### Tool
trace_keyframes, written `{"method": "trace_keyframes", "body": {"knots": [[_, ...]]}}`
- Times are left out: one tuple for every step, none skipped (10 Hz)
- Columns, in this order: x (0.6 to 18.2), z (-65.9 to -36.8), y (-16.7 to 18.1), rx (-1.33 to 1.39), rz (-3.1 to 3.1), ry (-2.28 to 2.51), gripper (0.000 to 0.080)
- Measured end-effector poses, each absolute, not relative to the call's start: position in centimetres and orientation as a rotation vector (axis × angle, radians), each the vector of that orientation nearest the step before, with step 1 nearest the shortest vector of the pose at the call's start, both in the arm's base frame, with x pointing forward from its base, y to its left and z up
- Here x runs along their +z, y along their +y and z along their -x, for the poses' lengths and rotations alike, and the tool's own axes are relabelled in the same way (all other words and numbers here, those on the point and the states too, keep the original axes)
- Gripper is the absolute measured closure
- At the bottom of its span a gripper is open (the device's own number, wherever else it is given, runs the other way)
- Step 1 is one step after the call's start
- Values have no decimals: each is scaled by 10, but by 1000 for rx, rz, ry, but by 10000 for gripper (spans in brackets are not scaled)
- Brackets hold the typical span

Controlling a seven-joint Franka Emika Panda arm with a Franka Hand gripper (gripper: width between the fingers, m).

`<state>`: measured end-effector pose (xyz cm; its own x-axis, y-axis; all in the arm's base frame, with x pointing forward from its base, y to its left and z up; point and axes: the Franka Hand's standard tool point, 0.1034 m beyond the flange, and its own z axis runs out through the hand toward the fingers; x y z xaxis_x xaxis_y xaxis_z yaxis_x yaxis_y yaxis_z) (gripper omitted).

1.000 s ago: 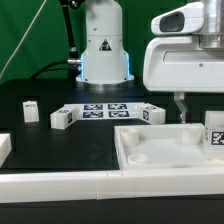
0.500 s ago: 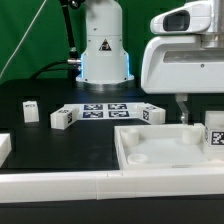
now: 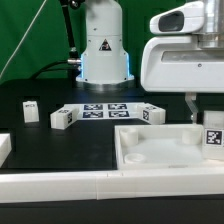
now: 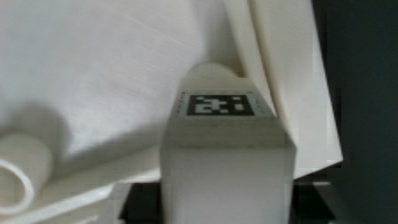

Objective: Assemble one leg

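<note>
My gripper (image 3: 203,118) is shut on a white leg (image 3: 213,136), whose black-and-white tag faces the camera, at the exterior view's right edge. It holds the leg over the right part of the wide white square panel (image 3: 160,150). In the wrist view the leg (image 4: 222,150) fills the middle with its tag up, between my dark fingers (image 4: 313,197). The panel (image 4: 107,90) lies under it, and a round corner hole (image 4: 18,172) shows at the side. Whether the leg's tip touches the panel is hidden.
Three more legs lie on the black table: one (image 3: 30,110) at the exterior view's left, one (image 3: 62,118) and one (image 3: 152,113) beside the marker board (image 3: 105,110). A long white rail (image 3: 90,186) runs along the front. The robot base (image 3: 103,50) stands behind.
My gripper has closed on the leg.
</note>
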<state>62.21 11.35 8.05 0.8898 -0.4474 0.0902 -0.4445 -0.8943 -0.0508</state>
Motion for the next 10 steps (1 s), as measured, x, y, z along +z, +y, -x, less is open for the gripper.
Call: {"method": "trace_keyframes", "body": {"knots": [[80, -622, 114, -153, 2991, 829, 508], [80, -622, 113, -150, 2938, 985, 508], [80, -622, 112, -150, 2909, 1059, 508], [80, -622, 112, -139, 2823, 1242, 508], [79, -621, 112, -132, 2723, 1429, 508], [79, -620, 111, -124, 2598, 1634, 508], [79, -621, 111, -122, 2503, 1763, 508], [79, -620, 111, -102, 2348, 1949, 508], [79, -620, 112, -92, 2183, 2126, 508], [79, -619, 112, -81, 1979, 2319, 508]]}}
